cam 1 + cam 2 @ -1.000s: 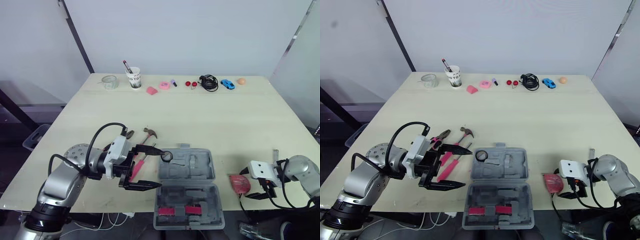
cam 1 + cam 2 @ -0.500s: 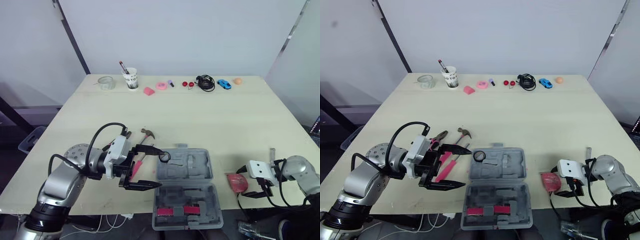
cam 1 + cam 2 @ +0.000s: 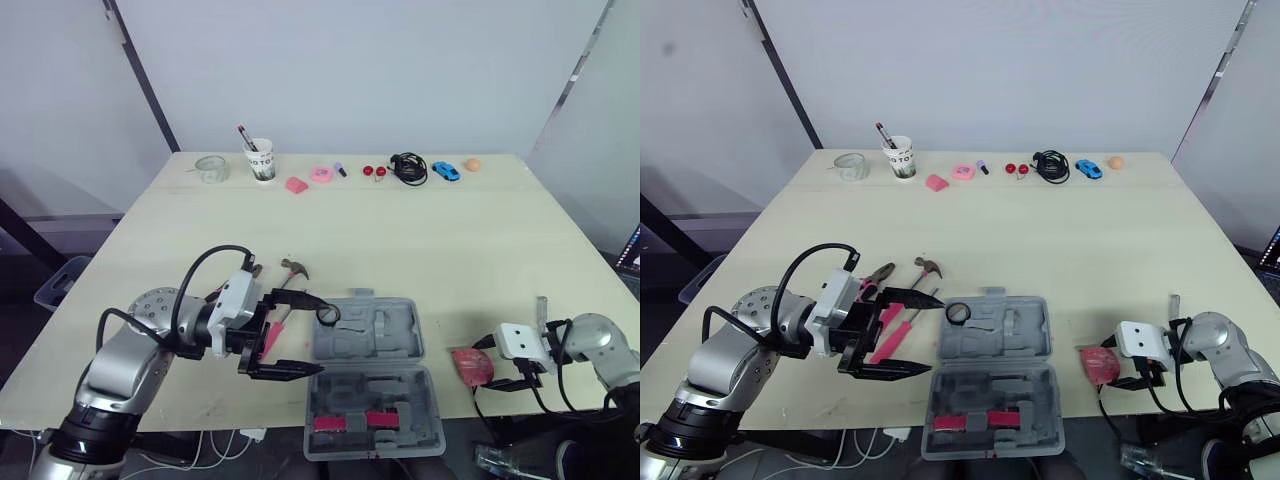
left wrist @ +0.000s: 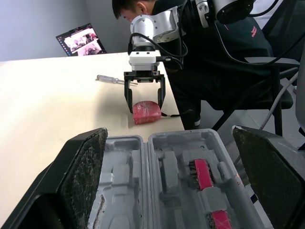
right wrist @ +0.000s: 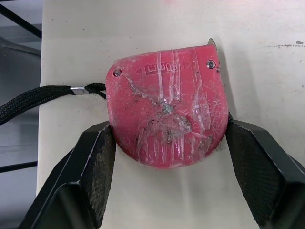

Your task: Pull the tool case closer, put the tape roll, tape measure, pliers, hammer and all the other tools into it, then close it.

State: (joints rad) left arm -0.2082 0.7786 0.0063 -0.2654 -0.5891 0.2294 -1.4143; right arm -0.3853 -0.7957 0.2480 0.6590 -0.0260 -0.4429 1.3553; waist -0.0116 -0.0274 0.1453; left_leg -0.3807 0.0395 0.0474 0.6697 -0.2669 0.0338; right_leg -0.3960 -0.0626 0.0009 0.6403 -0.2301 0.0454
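Tool case [image 3: 370,375] lies open at the worktop's near edge, about mid-width, with both grey halves flat. The near half holds pink-red pieces [image 3: 350,421]; the far half's moulded slots look bare.

Left hand [image 3: 320,337] hovers at the case's left side with its 2 fingers wide apart and gripping nothing. In the left wrist view both fingers frame the open case. A small dark ring [image 3: 958,313] sits at the case's far-left corner, right at the tip of the far finger; cannot tell if they touch.

Hammer [image 3: 297,268] and pliers [image 3: 880,275] lie on the worktop left of the case, just beyond the left hand. Pink-handled tools [image 3: 890,330] lie partly under the hand.

Right hand [image 3: 503,375] is at the near-right corner. Its fingers are spread, 1 on each side of the red tape measure [image 5: 167,109] and close against its sides. The tape measure lies flat on the worktop, just right of the case, with its black strap trailing off the edge.

A screwdriver [image 4: 112,79] lies near the right edge, beyond the right hand.

Along the far edge sit a clear tape roll [image 3: 210,167], a paper cup [image 3: 261,158] with pens, a black cable [image 3: 409,166] and a blue toy car [image 3: 446,171].
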